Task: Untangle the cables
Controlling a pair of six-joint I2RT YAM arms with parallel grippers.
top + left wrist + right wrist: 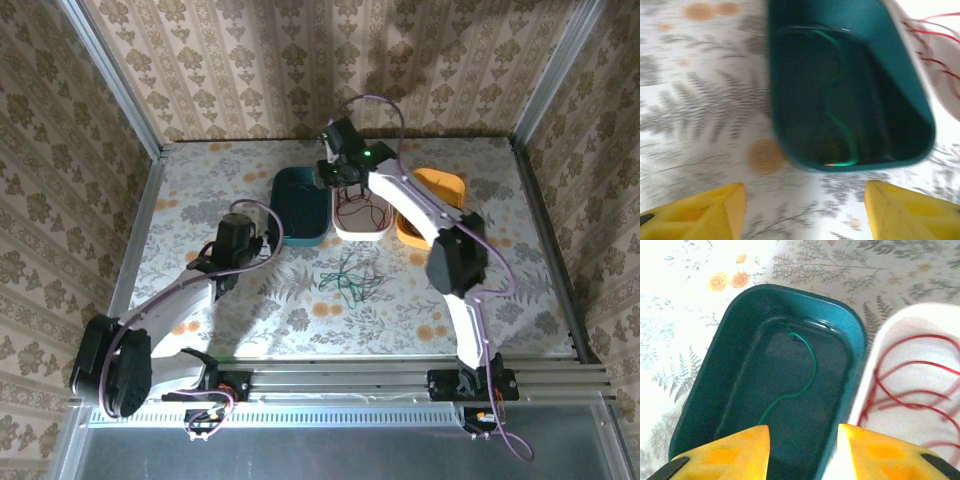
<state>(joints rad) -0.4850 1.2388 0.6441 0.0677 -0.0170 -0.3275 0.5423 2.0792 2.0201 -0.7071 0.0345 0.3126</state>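
The left gripper (805,215) is spread wide, empty, just before the teal tray (785,100) near the worktop's (200,190) far edge; the right gripper (802,450) hangs parted, empty, above it; a green cable (815,367) lies inside; red cables (905,403) fill the white tray (920,307); a tangle of cables (350,280) lies mid-worktop.

Tangle of green and black cables (350,280) lay loose on the bench (500,290), on the near side of three trays. The teal tray (298,205), white tray (365,236) and orange tray (442,186) sat side by side in a row. The red cables (360,212) were in the white tray. The right arm (455,260) reached across, partly covering the orange tray, its end over the far ends of the teal and white trays. The left arm (190,290) ended just left of the teal tray.
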